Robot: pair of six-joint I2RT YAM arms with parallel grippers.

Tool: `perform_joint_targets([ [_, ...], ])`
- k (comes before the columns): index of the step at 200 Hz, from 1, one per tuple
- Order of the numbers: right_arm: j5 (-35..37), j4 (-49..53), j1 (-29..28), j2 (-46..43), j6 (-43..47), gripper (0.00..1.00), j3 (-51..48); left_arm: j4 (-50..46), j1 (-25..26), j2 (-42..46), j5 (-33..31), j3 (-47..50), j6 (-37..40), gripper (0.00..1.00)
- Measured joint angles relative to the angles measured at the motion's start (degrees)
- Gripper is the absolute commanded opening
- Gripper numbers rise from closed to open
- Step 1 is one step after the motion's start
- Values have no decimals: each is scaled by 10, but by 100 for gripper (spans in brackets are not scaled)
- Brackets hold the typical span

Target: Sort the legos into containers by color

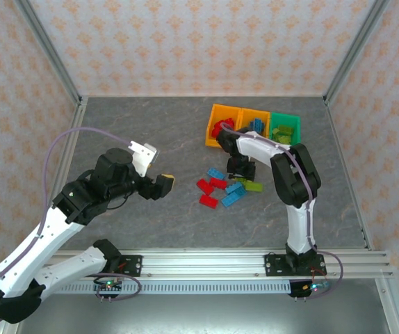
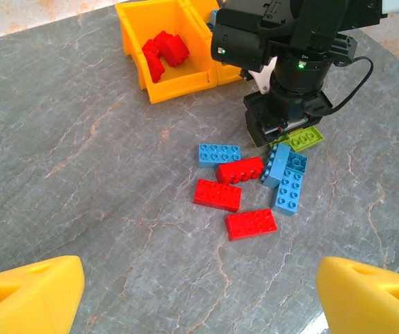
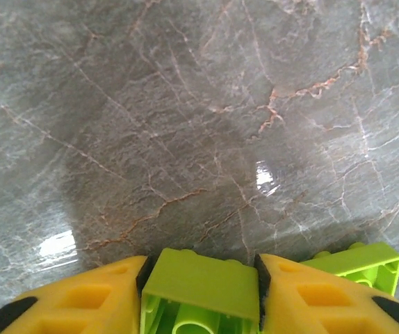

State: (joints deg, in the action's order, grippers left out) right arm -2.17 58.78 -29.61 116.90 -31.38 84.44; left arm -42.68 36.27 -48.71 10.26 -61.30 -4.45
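My right gripper [image 3: 201, 263] is shut on a yellow-green lego [image 3: 203, 285], with a pad against each of its sides, just above the table. A second yellow-green lego [image 3: 358, 263] lies beside it. From above, that gripper [image 1: 241, 169] points down at the loose pile of red legos [image 1: 206, 186] and blue legos [image 1: 233, 195]. Three joined containers stand behind: an orange one [image 2: 178, 87] with red legos, a middle orange one [image 1: 255, 113] with blue ones, and a green one [image 1: 285, 115]. My left gripper [image 2: 199, 299] hangs open and empty left of the pile.
The grey marbled table [image 1: 137, 132] has free room left of the pile and in front of it. Metal frame posts and patterned walls close in the back and sides. The right arm [image 2: 283, 42] stands between the left wrist camera and the bins.
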Motion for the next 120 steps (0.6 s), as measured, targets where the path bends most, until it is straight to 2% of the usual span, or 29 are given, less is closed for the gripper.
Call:
perform_joint_targets([
  [38,2,0,0,-28,-12,33,0,0,0,0,-2,1,0,88],
  [82,35,1,7,-145,-41,29,12,0,0,1,-2,1,0,89],
  [102,50,-10,53,-199,-54,29,22,2,0,5,5,2,3,91],
  [120,52,-34,137,-221,-62,28,30,5,0,9,18,4,10,92],
])
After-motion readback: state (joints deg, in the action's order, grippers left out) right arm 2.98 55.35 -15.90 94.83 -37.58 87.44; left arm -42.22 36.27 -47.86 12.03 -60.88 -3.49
